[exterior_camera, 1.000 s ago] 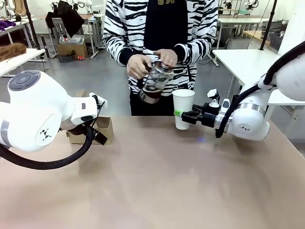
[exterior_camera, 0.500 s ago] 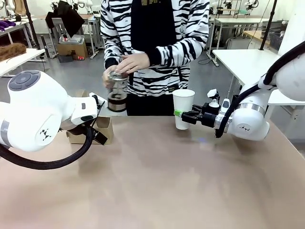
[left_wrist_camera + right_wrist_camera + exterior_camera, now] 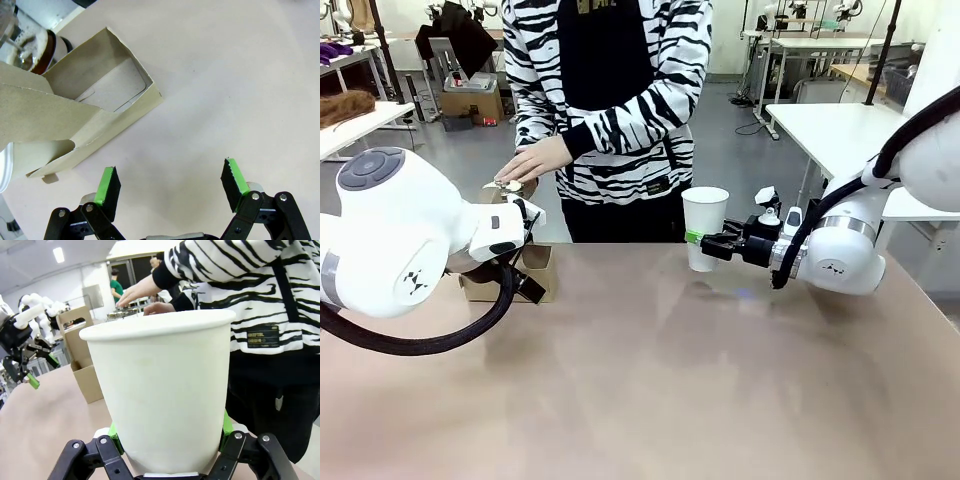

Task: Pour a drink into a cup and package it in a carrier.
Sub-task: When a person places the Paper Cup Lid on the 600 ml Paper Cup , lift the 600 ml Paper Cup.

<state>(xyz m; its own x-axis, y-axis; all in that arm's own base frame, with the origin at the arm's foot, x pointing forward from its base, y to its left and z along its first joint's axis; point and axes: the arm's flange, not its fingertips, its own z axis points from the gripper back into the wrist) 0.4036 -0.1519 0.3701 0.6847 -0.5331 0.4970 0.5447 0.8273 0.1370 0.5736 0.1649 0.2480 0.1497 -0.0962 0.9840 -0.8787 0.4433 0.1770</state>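
Observation:
The tall white cup point(image 3: 705, 227) stands upright on the table at the far middle, with my right gripper point(image 3: 696, 238) shut on its lower part. In the right wrist view the cup point(image 3: 160, 390) sits between the green pads point(image 3: 115, 432); what is inside it is hidden. The brown cardboard carrier point(image 3: 536, 268) stands at the far left, partly behind my left arm. My left gripper point(image 3: 170, 182) hangs open above the table beside the carrier point(image 3: 90, 110). The person's hand point(image 3: 532, 160) rests on a glass pot point(image 3: 35, 47) holding dark drink behind the carrier.
The person in a striped top point(image 3: 610, 100) stands at the far edge, left of the cup. The tan table point(image 3: 650, 380) has free room across its middle and front. Other tables and boxes stand in the background.
The person carried the glass pot from left of the cup over to the left and lowered it behind the carrier, stepping left. Both grippers stayed where they were.

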